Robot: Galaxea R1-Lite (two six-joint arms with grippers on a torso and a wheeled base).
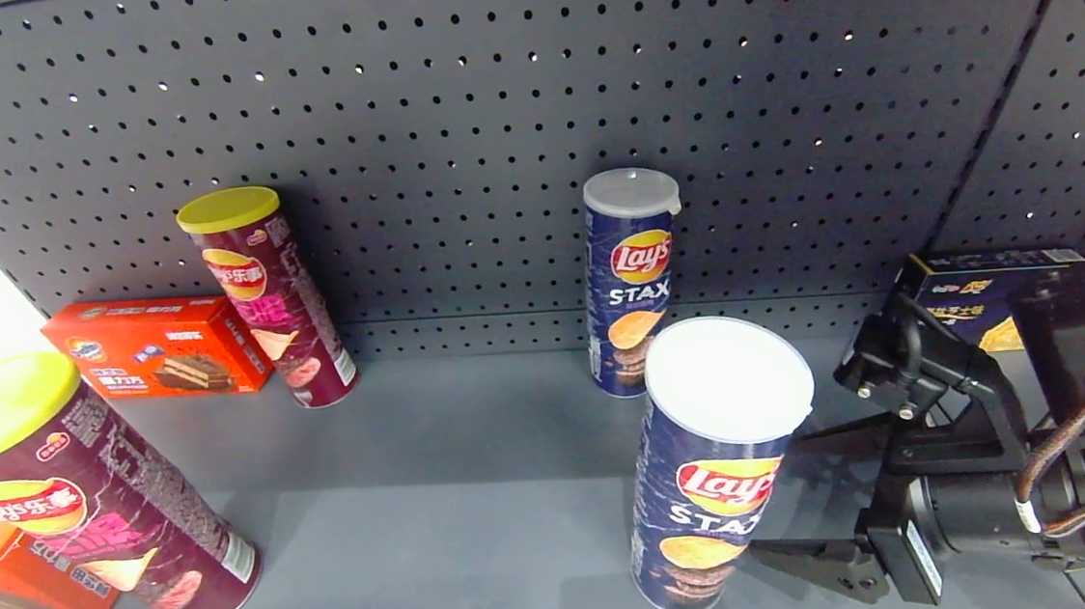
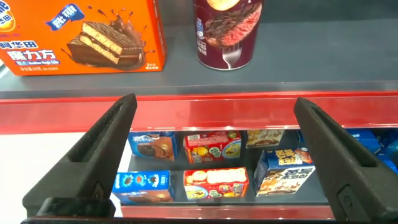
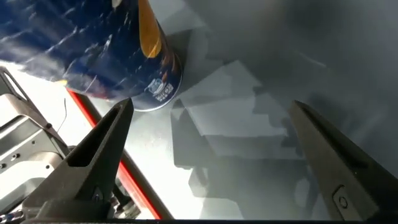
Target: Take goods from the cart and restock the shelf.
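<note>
A blue chip can (image 1: pixel 710 466) with a white lid stands upright near the front of the grey shelf (image 1: pixel 442 506). My right gripper (image 1: pixel 804 495) is open just to its right, apart from it, holding nothing. The right wrist view has that can's base (image 3: pixel 134 68) off to one side of the open right gripper (image 3: pixel 211 107), not between the fingers. A second blue can (image 1: pixel 632 278) stands behind, against the pegboard. My left gripper (image 2: pixel 216 102) is open and empty, level with the shelf's red front edge (image 2: pixel 199 112).
Two maroon cans with yellow lids (image 1: pixel 266 297) (image 1: pixel 83 495) and orange boxes (image 1: pixel 158 346) (image 1: pixel 3 579) stand at the left. A dark blue box (image 1: pixel 978 299) sits behind my right arm. Free room lies mid-shelf. Boxed goods (image 2: pixel 211 162) fill the shelf below.
</note>
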